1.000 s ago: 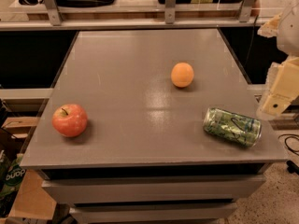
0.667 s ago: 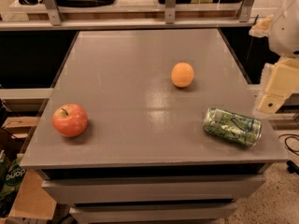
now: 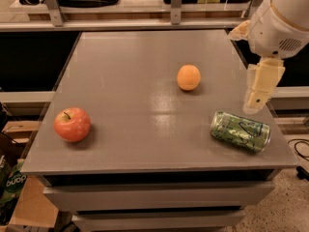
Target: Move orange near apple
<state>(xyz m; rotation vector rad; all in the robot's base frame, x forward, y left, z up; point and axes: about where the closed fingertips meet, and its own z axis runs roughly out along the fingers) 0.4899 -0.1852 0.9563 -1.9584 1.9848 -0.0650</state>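
Note:
The orange (image 3: 188, 77) is a plain matte orange fruit sitting right of the middle of the grey table (image 3: 125, 105). The red apple (image 3: 72, 124), with a short stem, sits near the table's front left corner, far from the orange. My gripper (image 3: 256, 100) hangs from the white arm at the right edge of the table. It is above the surface, to the right of the orange and just above the can, touching neither.
A green drink can (image 3: 240, 131) lies on its side near the table's front right corner, below the gripper. A shelf rail with metal posts (image 3: 176, 4) runs behind the table. Cardboard boxes (image 3: 19, 197) stand on the floor at the left.
The arm and gripper have moved left and a little down, further in over the table's right edge. The orange, apple and can have not moved.

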